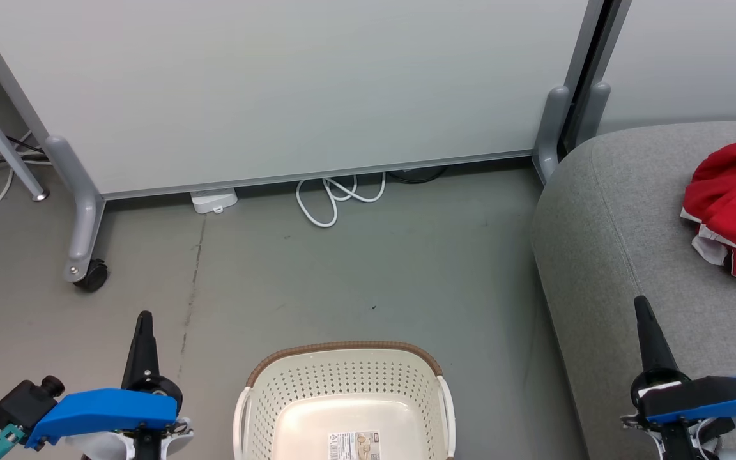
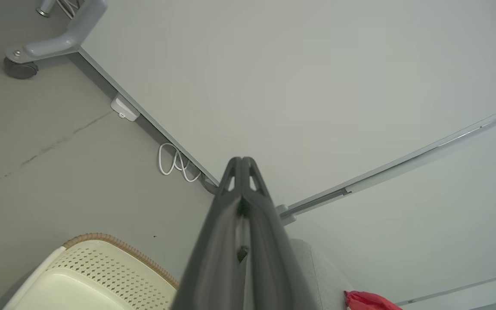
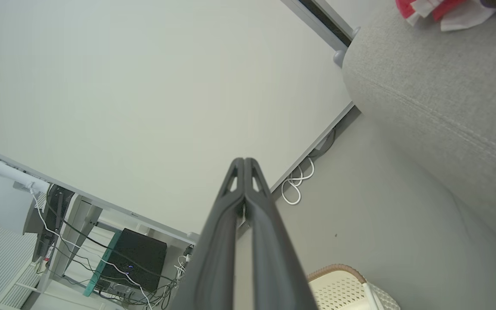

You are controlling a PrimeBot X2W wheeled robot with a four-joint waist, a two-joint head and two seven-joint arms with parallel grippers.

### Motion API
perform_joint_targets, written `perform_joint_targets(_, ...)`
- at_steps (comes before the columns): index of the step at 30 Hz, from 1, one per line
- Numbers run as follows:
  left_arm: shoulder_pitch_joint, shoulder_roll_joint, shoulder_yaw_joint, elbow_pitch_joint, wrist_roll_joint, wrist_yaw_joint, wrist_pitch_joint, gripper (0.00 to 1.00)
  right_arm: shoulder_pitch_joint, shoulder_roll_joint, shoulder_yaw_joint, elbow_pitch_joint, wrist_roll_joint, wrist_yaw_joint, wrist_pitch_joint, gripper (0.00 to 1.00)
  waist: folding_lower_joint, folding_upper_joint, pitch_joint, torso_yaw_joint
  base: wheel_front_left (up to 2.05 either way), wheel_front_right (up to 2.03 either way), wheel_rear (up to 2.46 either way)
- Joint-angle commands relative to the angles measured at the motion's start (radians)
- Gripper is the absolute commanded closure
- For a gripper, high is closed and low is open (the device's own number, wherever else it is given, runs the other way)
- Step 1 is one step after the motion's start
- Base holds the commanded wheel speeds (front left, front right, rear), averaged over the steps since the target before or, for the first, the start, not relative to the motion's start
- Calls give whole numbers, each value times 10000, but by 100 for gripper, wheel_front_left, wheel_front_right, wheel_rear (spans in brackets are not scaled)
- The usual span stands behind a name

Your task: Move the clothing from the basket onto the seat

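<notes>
Red clothing (image 1: pixel 735 204) with white trim, crumpled in a heap on the light-grey seat (image 1: pixel 630 243) at the far right, well apart from the basket. A scrap of dark lettering at the heap's lower right edge, cut off by the picture's border and not readable. Same red and white heap on the grey cushion at the top of the right wrist view (image 3: pixel 446 10), and a red corner of it low in the left wrist view (image 2: pixel 368 301).

Basket (image 1: pixel 342 350) near and central, on the floor (image 1: pixel 374 268), just left of the seat's rounded front. Cream perforated walls, brown woven-look rim, bottom bare around a label sticker (image 1: pixel 355 446); print on the sticker too small to read.

Left gripper (image 1: pixel 144 317) near left, over the floor beside the basket, fingers pressed together, pinching nothing. Right gripper (image 1: pixel 641 303) near right, over the seat's front part, short of the clothing, fingers likewise pressed together on nothing.

Farther back, a pale partition panel (image 1: pixel 278 83) on grey feet with a black caster (image 1: pixel 91 276). At its foot, a looped white cable (image 1: pixel 336 195) and a small white adapter (image 1: pixel 213 200).
</notes>
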Motion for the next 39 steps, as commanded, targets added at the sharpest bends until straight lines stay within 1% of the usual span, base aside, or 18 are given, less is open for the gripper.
perform_joint_targets(1, -255, 30, 83, -142, -306, -68, 77, 100, -173, -7, -34, -106, 351, 5, 81, 100, -1, 0, -8, -6, 0, 0, 0)
perform_joint_targets(21, -307, 34, 269, -200, -2368, -109, 603, 100, -225, 1, -104, -85, 2481, 6, 620, 100, -1, 0, -104, -75, 0, 0, 0)
perform_joint_targets(39, -352, 36, 423, -240, -3855, -134, 975, 100, -244, 7, -156, -67, 4042, 7, 998, 100, -1, 0, -186, -134, 0, 0, 0)
